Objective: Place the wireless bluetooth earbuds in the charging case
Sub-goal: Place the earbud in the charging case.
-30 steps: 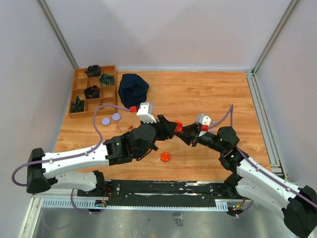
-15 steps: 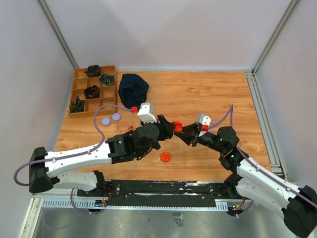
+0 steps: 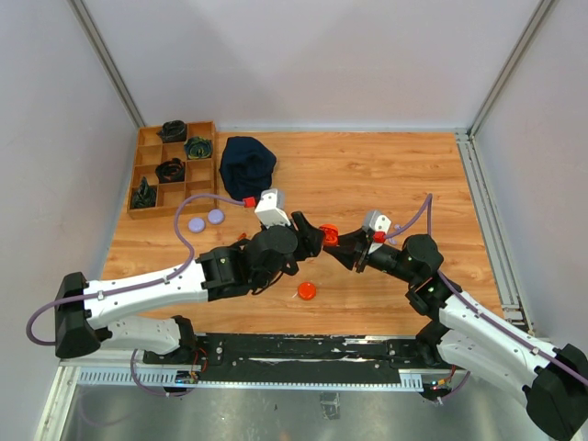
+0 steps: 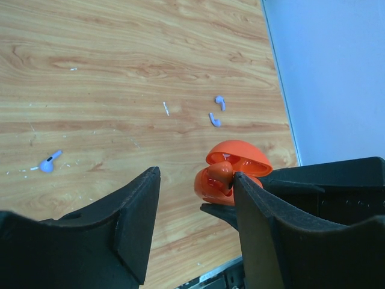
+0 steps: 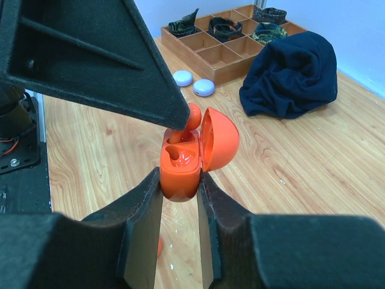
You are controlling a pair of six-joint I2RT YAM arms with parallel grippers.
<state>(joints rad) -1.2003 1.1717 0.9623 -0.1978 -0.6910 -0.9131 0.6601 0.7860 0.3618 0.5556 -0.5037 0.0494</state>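
My right gripper (image 5: 179, 180) is shut on the orange charging case (image 5: 180, 171), held upright with its lid (image 5: 219, 141) swung open. One slot of the case shows empty. An orange earbud (image 5: 194, 115) sits at the far slot's mouth, under the tip of my left gripper's finger (image 5: 90, 60). In the left wrist view the same earbud (image 4: 221, 173) rests against the right finger's tip, on the side facing the other finger. My left gripper (image 4: 194, 177) is open with nothing gripped between its fingers. From above, the grippers meet at the case (image 3: 329, 231) mid-table. Three lavender earbuds (image 4: 48, 162) (image 4: 219, 101) (image 4: 213, 120) lie on the wood.
Two lavender discs (image 3: 196, 223) (image 3: 215, 217) lie left of the arms, and an orange disc (image 3: 306, 291) lies near the front edge. A dark cloth (image 3: 248, 163) and a wooden compartment tray (image 3: 170, 170) holding dark bundles sit at the back left.
The left arm has edged slightly toward the case. The right arm and the case have stayed put.
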